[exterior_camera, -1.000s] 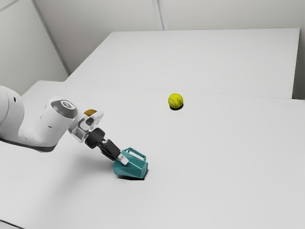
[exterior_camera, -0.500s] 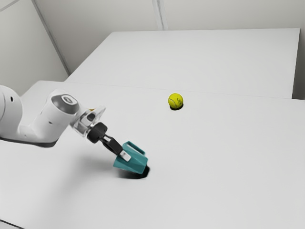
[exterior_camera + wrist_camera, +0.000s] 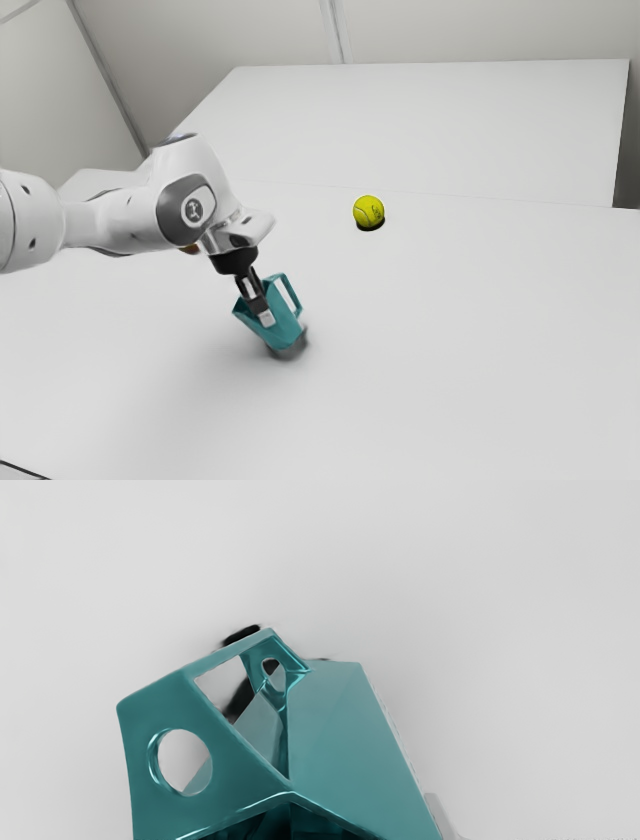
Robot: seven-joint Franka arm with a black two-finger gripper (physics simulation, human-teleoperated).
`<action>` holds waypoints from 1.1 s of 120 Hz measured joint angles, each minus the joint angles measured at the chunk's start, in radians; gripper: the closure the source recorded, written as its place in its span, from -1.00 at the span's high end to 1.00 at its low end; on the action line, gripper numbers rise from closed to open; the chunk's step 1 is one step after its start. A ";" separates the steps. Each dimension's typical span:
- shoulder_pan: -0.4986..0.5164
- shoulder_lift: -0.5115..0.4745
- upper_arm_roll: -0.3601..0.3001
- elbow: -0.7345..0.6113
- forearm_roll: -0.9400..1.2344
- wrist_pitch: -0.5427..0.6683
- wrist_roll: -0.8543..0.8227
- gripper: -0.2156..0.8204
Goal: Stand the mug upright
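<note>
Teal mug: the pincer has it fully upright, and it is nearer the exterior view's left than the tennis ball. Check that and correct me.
Not upright: the exterior view shows the teal mug clearly tilted in the pincer. It is indeed nearer that view's left than the tennis ball.

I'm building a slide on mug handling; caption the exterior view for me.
Black gripper holding a tilted teal mug, tennis ball farther back on the white table.
</note>
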 joint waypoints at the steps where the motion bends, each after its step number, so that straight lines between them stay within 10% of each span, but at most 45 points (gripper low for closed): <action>1: 0.000 0.000 -0.002 0.000 0.012 0.005 -0.008 -0.90; 81: 0.005 0.058 -0.033 -0.011 0.218 0.161 -0.413 -0.90; 132: 0.095 -0.013 -0.070 0.001 0.214 0.167 -0.510 0.03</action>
